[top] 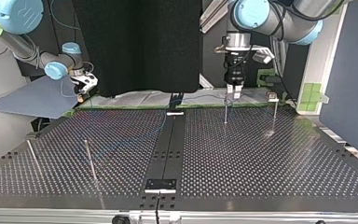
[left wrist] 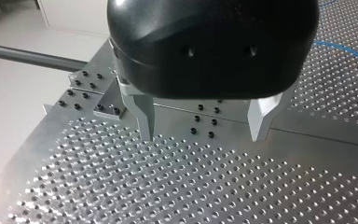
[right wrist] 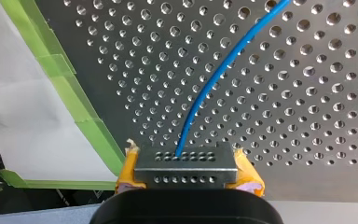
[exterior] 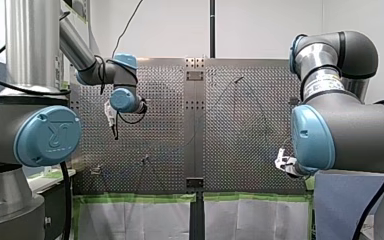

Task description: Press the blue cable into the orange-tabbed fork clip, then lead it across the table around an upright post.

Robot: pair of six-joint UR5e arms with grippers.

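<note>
My right claw (right wrist: 186,164) is clamped on the blue cable (right wrist: 216,70) near the edge of the worktop (right wrist: 307,140), and the cable runs off across the holes. My left claw (left wrist: 203,135) hangs wide open and empty, high above the worktop. Honestly can't pick out the clip for sure. Tip: keep the cable low and slightly taut, line it up square with the clip, then push straight down.
</note>
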